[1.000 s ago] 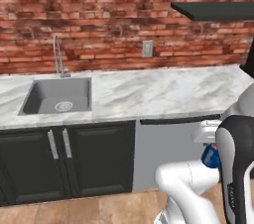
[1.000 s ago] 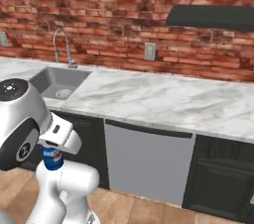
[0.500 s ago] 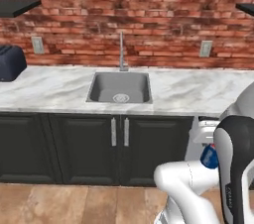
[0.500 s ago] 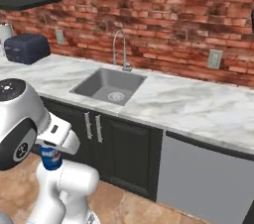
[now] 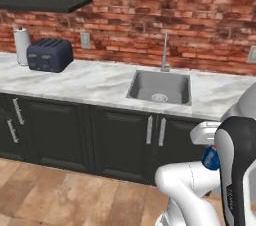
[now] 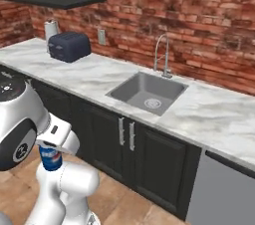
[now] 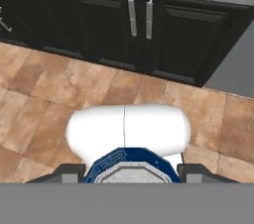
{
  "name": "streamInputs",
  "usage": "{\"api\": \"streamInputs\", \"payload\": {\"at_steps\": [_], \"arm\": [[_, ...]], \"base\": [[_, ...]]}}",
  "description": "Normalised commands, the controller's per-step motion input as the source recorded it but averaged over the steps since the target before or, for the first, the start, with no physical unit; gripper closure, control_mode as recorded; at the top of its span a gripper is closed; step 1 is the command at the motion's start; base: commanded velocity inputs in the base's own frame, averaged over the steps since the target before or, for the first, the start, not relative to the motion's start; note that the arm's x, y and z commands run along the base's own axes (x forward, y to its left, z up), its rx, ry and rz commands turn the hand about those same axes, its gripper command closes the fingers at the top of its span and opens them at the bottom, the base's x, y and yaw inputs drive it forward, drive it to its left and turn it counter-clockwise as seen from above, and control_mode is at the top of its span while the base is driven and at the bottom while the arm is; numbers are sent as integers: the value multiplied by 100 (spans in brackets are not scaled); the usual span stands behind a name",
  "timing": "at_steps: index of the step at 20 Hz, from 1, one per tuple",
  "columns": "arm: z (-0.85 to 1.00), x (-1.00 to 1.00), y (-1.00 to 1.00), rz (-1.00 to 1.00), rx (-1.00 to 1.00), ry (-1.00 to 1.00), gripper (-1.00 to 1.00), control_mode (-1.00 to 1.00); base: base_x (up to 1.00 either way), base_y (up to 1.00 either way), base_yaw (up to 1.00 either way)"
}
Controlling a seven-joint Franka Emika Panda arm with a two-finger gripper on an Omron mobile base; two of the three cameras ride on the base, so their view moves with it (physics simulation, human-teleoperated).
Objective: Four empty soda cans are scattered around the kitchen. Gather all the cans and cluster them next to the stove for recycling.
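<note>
A blue soda can (image 5: pixel 210 159) with a silver top is held low in front of the robot's white body, and my gripper (image 5: pixel 210 156) is shut on it. From the right base view the same can (image 6: pixel 50 159) hangs under the white hand, gripper (image 6: pixel 50 155) around it. In the hand view the can's top (image 7: pixel 131 167) sits between the two dark fingertips (image 7: pixel 68 171), above the brown floor. The stove is out of view.
A marble counter (image 5: pixel 90 82) with a steel sink (image 5: pixel 160 88) and faucet (image 5: pixel 165 52) runs along the brick wall. A dark toaster (image 5: pixel 49 55), a paper towel roll (image 5: pixel 21 45) and a black shelf (image 5: pixel 45 2) are at the left. Dark cabinets (image 5: pixel 120 142) stand below, a grey dishwasher front (image 6: pixel 224 191) at the right.
The whole picture has slid: the base has turned to the left, so the sink now lies further right and the toaster has come into view. The can stays gripped.
</note>
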Motion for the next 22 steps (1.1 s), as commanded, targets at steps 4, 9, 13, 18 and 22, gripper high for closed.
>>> {"api": "streamInputs", "payload": {"at_steps": [4,9,13,18,22], "arm": [[0,0,0,0,0,0,100,100],[0,0,0,0,0,0,100,100],[0,0,0,0,0,0,100,100],[0,0,0,0,0,0,100,100],[0,0,0,0,0,0,100,100]], "base": [[-14,18,43],[-12,15,45],[-4,19,46],[-1,12,49],[-2,10,51]]}}
